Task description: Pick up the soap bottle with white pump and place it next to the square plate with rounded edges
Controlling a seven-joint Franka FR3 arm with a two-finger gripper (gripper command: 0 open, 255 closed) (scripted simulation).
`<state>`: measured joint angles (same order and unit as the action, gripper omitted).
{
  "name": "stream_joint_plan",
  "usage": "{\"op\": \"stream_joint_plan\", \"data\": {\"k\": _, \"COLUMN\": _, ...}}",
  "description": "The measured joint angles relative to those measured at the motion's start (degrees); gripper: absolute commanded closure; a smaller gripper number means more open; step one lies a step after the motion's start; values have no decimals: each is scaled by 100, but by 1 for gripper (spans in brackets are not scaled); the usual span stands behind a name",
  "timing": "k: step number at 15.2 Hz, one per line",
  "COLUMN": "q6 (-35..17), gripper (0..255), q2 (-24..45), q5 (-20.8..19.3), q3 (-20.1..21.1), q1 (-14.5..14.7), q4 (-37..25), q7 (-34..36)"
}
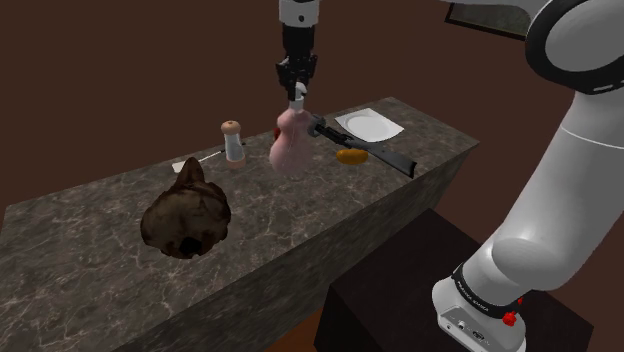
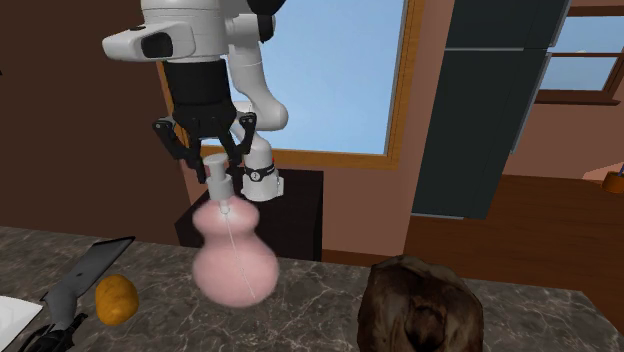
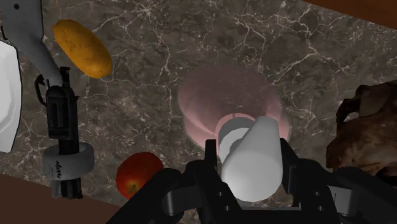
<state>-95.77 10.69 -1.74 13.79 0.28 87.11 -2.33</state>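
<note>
On the dark marble countertop (image 1: pixel 90 270) there is one of each thing: one pink soap bottle (image 1: pixel 290 148), one white square plate (image 1: pixel 370 125), one grey-stocked toy-like gun, one yellow-orange potato (image 3: pixel 81 48), one red round fruit (image 3: pixel 137 175), one brown-capped shaker (image 1: pixel 233 140) and one dark brown lump (image 1: pixel 187 215). The black gripper (image 2: pixel 217 165) comes straight down on the bottle. Its fingers (image 3: pixel 289 168) are only a little apart, clamped on either side of the white pump (image 3: pixel 251 159). In the shoulder view, the bottle is between the shaker and the gun, with the plate beyond the gun, apart from it. Whether the bottle's base touches the counter cannot be told.
</note>
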Motion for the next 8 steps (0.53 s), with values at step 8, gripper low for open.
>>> {"op": "stream_joint_plan", "data": {"k": 8, "q6": -221, "gripper": 255, "q2": -598, "q5": 145, "q3": -447, "q1": -630, "q4": 807, "q7": -1074}}
